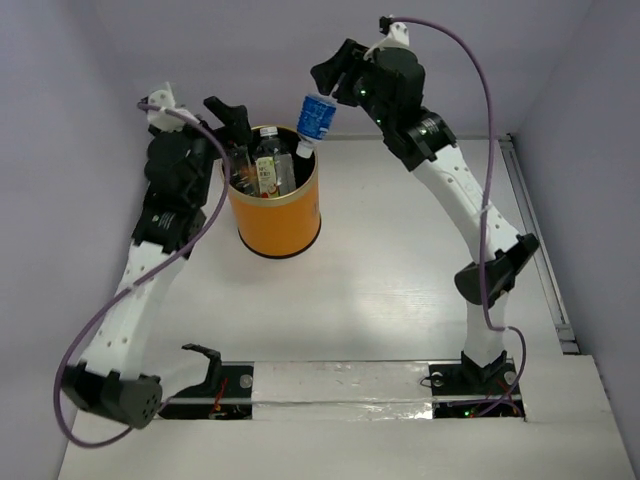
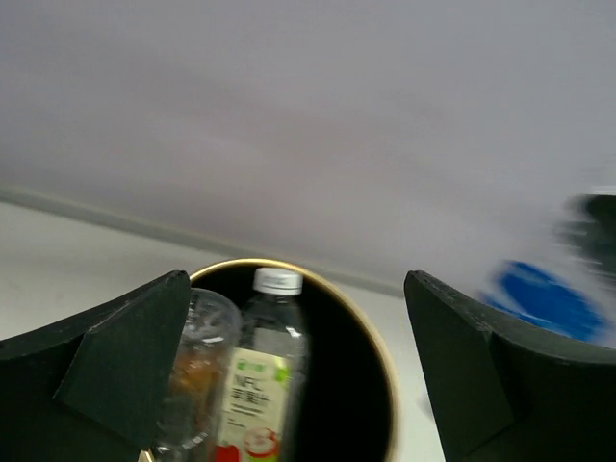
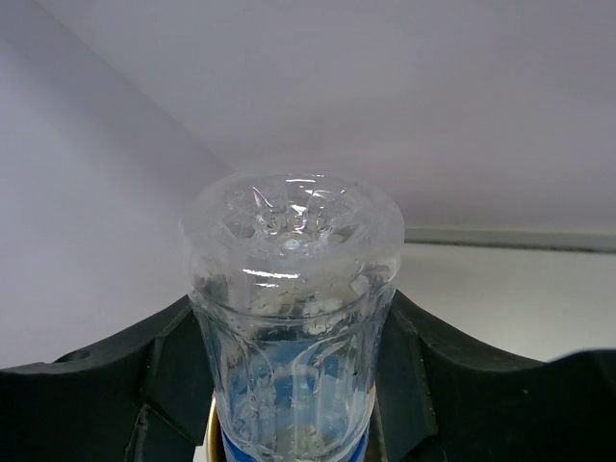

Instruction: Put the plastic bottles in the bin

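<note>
The orange bin point(image 1: 275, 215) with a black inside and golden rim stands at the back left of the table; its rim also shows in the left wrist view point(image 2: 371, 346). Inside stand a white fruit-labelled bottle point(image 1: 268, 165) point(image 2: 258, 385) and a clear bottle point(image 2: 197, 375). My right gripper point(image 1: 328, 100) is shut on a blue-labelled bottle point(image 1: 315, 120) point(image 3: 294, 318), held cap-down over the bin's right rim. My left gripper point(image 1: 235, 125) point(image 2: 294, 385) is open and empty, just above the bin's left rim. The blue label shows blurred in the left wrist view point(image 2: 544, 298).
A metal rail point(image 1: 535, 240) runs along the table's right edge. Lilac walls close the back and sides. A white strip point(image 1: 340, 385) spans the near edge between the arm bases.
</note>
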Controlling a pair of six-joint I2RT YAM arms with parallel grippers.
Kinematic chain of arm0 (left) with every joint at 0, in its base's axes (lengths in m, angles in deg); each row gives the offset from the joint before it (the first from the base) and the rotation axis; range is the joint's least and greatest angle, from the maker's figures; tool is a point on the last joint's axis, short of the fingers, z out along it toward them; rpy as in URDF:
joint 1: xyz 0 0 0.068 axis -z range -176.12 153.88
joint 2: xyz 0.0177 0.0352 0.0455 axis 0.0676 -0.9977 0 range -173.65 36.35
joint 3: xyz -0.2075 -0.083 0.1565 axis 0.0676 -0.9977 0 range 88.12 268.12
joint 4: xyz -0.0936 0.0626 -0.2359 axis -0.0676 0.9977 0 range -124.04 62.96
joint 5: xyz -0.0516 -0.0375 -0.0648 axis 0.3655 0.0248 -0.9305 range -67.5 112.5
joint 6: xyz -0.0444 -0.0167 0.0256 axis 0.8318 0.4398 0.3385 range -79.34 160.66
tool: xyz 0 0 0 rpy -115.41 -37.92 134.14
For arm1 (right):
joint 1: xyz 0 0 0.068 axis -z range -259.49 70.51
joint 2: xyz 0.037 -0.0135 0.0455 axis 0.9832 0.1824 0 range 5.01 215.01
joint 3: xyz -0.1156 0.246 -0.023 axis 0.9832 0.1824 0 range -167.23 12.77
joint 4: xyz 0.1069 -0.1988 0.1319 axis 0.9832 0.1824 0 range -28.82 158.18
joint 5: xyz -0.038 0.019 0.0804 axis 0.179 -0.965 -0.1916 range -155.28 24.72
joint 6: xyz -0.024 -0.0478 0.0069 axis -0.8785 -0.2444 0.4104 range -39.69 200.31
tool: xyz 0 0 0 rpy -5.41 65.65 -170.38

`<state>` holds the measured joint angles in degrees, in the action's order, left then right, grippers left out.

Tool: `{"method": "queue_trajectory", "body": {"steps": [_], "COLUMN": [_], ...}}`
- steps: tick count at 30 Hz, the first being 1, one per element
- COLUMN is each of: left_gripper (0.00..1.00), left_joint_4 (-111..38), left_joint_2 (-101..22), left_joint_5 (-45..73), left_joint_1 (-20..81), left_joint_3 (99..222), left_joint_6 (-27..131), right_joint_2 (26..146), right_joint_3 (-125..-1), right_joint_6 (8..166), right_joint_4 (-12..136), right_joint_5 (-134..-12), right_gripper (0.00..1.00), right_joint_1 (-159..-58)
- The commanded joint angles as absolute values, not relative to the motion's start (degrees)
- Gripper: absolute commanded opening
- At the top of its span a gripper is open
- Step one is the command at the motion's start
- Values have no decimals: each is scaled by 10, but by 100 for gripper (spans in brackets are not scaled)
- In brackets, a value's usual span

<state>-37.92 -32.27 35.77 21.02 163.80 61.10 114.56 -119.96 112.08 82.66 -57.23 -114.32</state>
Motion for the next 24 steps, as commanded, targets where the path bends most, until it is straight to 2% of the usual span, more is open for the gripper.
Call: {"method": "queue_trajectory", "body": {"steps": [1,7,10,16,17,20,24], "left_gripper": [91,89,89,92,93,97,99], "left_joint_4": [-354,-267,-212,-110,-104,-86,-80], "left_joint_2": [-247,-163,-117,-54,-51,-54,-72], "left_joint_5": [301,258,259,296,295,292,277], "left_joint_1": [209,209,209,209,209,209,209], "left_joint_3": [1627,1579,1560,1558,1559,1576,1615], "left_joint_6": [677,706,698,696,698,701,701], "right_joint_2": [1185,1274,1290,1250,1242,1227,1191], "right_joint_3": [-1275,-1289,-1241,-1144,-1146,-1182,-1219], "right_joint_6": [1063,951,917,927,938,953,965], "right_joint_4": [778,789,802,767,767,786,791], "right_joint_5": [-554,-495,-453,-430,-430,-435,-442], "right_gripper": [39,43,47,70,82,100,100], "right_joint_1": [-1172,-1225,-1248,-1269,-1269,-1269,-1269]}}
